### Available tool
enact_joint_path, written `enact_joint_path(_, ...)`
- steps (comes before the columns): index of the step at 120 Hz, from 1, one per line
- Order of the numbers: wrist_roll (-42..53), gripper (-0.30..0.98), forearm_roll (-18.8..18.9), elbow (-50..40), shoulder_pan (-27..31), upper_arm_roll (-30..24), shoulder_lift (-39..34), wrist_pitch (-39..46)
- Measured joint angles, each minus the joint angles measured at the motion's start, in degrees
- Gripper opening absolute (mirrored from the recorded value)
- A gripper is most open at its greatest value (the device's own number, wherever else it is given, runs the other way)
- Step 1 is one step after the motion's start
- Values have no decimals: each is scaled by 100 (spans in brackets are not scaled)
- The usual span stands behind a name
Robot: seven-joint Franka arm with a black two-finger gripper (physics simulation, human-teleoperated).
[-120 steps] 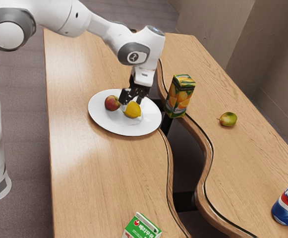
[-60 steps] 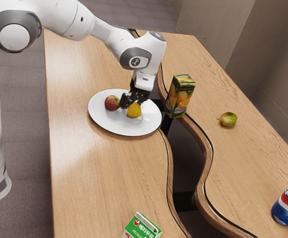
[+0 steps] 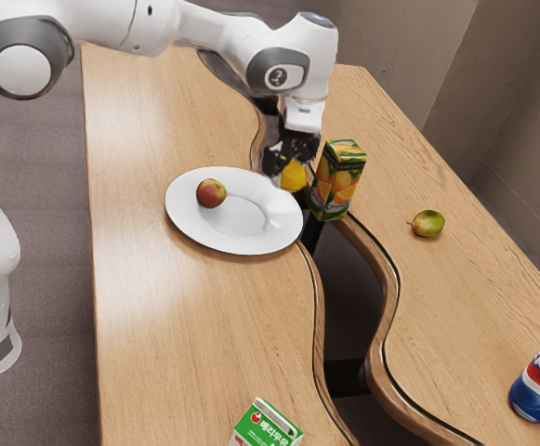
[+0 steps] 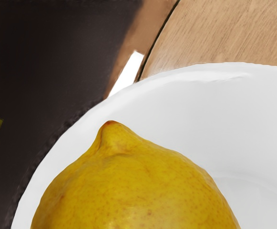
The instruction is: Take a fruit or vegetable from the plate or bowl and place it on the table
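Exterior view's left first: small red-and-yellow apple, unmoved, on the round white plate; the plate has lost its other fruit within the last half second. That fruit, a plump yellow lemon with a pointed tip, is now up in the black two-finger gripper, pinched between both fingers, off the plate and carried out by its rim. So the picking half looks done, the putting down still to do. Arm: stretched further across than before, wrist above the lemon, hand pointing down with a slight lean. Height over the rim hard to judge from this angle. Just beyond, near the lemon, a tall green-and-orange juice carton; I'd give it room, a knock seems possible. Dark curved gap in the pale wooden table runs past here too; a release over it would likely lose the fruit. Further right, a greenish round fruit on the wood, then a blue cola can. Next, probably: clear rim and gap, lower onto solid wood, let go
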Motion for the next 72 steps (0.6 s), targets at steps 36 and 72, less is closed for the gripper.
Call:
enact_joint_path(36,-240,33,-86,288,-2815,-588,168,-122)
enact_joint_path(72,-349,63,4,378,-2239,-795,176,-157)
